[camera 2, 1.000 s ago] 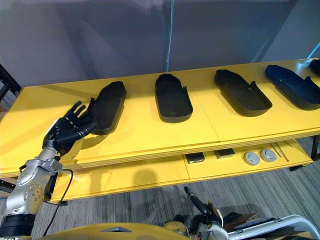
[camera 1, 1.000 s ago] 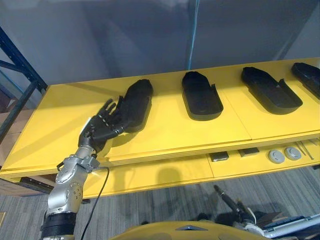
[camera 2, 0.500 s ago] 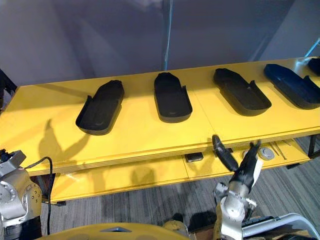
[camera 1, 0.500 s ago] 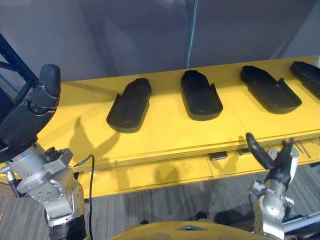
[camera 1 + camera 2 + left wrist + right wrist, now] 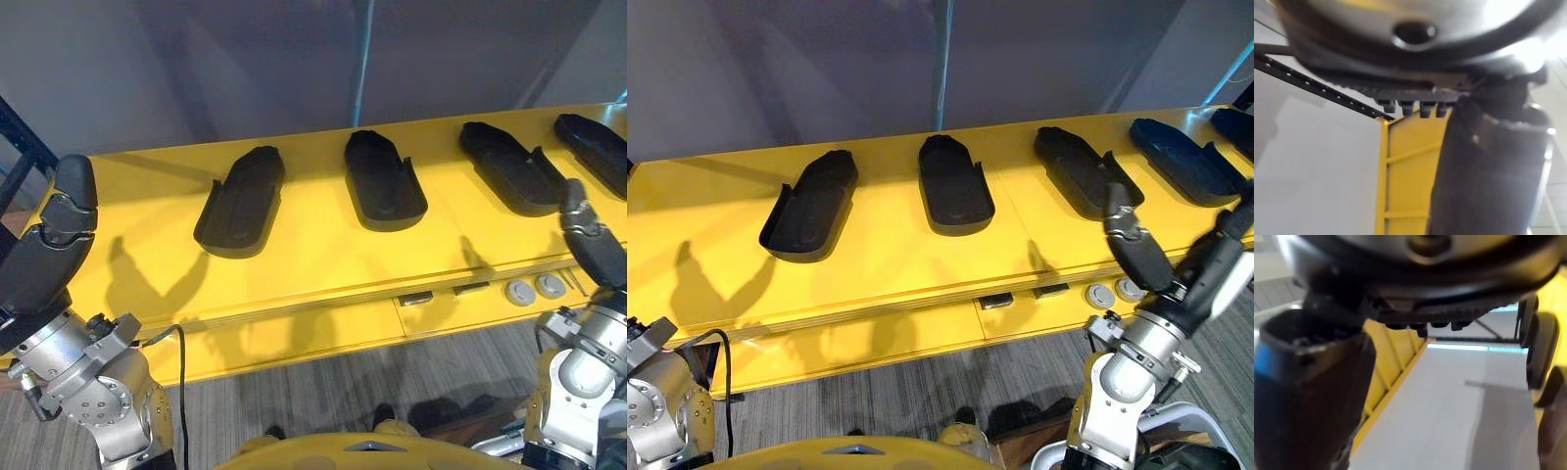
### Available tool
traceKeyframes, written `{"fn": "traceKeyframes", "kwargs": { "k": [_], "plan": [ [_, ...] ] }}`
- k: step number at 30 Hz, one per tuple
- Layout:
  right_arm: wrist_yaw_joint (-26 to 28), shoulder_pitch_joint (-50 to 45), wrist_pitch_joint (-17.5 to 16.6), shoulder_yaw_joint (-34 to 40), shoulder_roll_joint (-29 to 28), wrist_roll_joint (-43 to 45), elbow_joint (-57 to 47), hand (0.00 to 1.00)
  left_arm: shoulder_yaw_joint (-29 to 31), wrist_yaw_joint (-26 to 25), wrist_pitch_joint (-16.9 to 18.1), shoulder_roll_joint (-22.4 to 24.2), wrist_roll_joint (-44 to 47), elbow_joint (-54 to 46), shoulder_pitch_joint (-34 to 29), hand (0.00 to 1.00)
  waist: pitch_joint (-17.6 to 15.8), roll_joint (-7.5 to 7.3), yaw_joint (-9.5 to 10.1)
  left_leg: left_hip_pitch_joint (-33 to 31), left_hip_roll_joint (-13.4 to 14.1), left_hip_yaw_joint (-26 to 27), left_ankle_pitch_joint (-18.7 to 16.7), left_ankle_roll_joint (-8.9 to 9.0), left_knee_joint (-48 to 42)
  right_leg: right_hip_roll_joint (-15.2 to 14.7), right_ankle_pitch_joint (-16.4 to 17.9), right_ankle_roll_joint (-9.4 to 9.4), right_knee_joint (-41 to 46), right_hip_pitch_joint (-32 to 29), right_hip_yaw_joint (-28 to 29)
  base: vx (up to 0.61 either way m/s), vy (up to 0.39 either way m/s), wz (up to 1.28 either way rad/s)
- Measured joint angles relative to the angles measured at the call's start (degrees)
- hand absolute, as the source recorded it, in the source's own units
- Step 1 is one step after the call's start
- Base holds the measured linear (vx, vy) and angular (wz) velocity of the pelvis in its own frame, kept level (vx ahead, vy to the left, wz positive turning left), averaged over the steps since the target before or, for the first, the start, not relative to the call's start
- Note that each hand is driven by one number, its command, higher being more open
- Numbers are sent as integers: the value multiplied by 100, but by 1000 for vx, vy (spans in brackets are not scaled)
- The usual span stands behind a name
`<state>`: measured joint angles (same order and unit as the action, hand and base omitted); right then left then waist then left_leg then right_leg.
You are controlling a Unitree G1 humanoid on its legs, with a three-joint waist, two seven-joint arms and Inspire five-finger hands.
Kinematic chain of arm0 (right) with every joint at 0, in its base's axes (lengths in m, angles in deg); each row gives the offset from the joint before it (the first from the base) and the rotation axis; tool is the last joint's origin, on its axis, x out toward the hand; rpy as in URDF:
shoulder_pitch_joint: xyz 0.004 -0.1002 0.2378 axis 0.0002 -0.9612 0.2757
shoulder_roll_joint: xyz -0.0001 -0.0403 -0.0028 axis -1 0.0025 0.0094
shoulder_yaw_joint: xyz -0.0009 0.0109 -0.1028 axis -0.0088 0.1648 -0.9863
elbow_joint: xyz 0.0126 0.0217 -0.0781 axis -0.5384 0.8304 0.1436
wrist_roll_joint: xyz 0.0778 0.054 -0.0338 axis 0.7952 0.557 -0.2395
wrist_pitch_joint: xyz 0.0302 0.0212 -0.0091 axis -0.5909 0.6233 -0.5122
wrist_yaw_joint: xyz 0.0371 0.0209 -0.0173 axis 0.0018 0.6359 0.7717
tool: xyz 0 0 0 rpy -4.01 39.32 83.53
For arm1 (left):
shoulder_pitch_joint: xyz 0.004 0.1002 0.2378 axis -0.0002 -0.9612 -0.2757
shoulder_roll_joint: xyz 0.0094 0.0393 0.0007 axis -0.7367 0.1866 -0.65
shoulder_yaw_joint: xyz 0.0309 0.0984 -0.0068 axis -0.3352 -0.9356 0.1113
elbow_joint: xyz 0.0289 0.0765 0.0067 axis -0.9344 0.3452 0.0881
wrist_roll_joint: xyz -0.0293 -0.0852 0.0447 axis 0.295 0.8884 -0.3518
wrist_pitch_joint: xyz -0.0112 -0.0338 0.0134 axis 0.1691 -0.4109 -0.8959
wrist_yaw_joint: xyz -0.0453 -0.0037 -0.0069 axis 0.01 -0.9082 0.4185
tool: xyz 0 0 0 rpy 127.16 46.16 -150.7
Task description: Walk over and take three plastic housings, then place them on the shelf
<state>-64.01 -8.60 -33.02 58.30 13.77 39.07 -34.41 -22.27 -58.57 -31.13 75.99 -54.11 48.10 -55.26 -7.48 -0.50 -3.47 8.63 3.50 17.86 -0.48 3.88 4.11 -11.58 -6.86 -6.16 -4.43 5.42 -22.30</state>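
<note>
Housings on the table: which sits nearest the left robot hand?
The leftmost housing, at the row's end toward the left robot hand; the rest lie farther right.

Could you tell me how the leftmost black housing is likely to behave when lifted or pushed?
Probably stiff: the housing looks like a moulded shell holding its raised walls. Likely light for its size, being hollow and thin-walled. It lies flat on the yellow table, so a push should slide it, not roll it.
</note>
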Motion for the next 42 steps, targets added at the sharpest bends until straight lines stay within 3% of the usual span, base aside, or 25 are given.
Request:
{"fn": "traceKeyframes", "kwargs": {
  "k": [4, 8, 11, 12, 17, 20, 24, 26, 31, 35, 38, 42],
  "plan": [
    [744, 4, -245, -802, 1, 498, -100, 100, -7, 110, -99, 197, 122, 1, -179, 100, -15, -1, 62, -19, -1, -141, 3, -4, -12, -10, 34, -12, 0, 74, -135, 4, -8, 18],
    [873, 9, -259, -1217, -1, 672, -100, 100, -61, 142, -97, 228, 196, 1, -248, 100, -26, -5, 178, -71, -23, -270, -4, -18, -55, -44, 53, -29, 4, 113, -271, 12, 6, 19],
    [916, 11, -305, -1277, 0, 842, -100, 100, -267, 624, -104, 268, 630, 1, -294, 100, -96, 3, 168, -234, -118, -518, -114, -88, -306, -252, 300, -109, 409, 73, -494, 14, 42, 40],
    [390, 33, -504, -1474, 62, 598, -211, 100, -642, 1502, -392, 89, 883, 2, -249, 100, -493, 92, 176, -629, -473, -702, -866, -528, -1600, -1200, 619, 90, 2829, -819, 164, -1, 13, 10],
    [389, 22, -505, -1474, 62, 599, -210, 100, -662, 1499, -391, 89, 884, 2, -248, 100, -484, 107, 178, -649, -440, -634, -864, -528, -1603, -1148, 591, 44, 2671, -811, 186, -10, -2, -5],
    [399, -4, -513, -1456, 62, 600, -211, 100, -786, 1457, -457, 20, 876, 3, -217, 100, -455, 124, 170, -896, -375, -564, -838, -487, -1698, -988, 562, -22, 2079, -760, 183, -9, -24, -9],
    [406, -144, -474, -1283, 60, 603, -210, 100, -1092, 1448, -868, -39, 776, 48, -174, 100, -452, 124, 131, -1079, -270, -528, -750, -346, -1668, -692, 383, -384, 969, -413, 147, -31, -78, -5],
    [427, -145, -462, -1200, 62, 615, -210, 100, -1138, 1428, -1077, -47, 391, 160, -186, 100, -437, 149, 92, -1163, -182, -504, -745, -269, -1633, -553, 323, -437, 627, -315, 143, -68, -123, -6],
    [385, -120, -273, -1046, 221, 616, -209, 100, -1566, 1465, -1844, -310, -562, 814, -296, 100, -375, 254, -7, -1202, 38, -439, -730, -118, -1600, -333, 267, -348, 515, -350, 185, -31, -84, -8],
    [388, -115, -234, -1048, 312, 613, -208, 100, -1635, 1031, -2249, -325, -795, 1199, -310, 100, -394, 224, -12, -1235, 26, -398, -705, -150, -1587, -325, 269, -322, 543, -436, 253, -16, -20, -5],
    [400, -115, -200, -1048, 312, 611, -206, 100, -1564, 148, -2443, -357, -1257, 1207, -307, 100, -405, 213, -6, -1266, 4, -410, -702, -154, -1575, -336, 289, -290, 552, -471, 289, -5, 4, 3],
    [364, -112, -165, -1052, 309, 602, -201, 100, -1360, -1181, -2386, -334, -1430, 1202, -228, 100, -460, 226, -10, -1411, -7, -472, -617, -148, -1540, -333, 322, -238, 621, -650, 311, 1, -12, 8]
  ]
}}
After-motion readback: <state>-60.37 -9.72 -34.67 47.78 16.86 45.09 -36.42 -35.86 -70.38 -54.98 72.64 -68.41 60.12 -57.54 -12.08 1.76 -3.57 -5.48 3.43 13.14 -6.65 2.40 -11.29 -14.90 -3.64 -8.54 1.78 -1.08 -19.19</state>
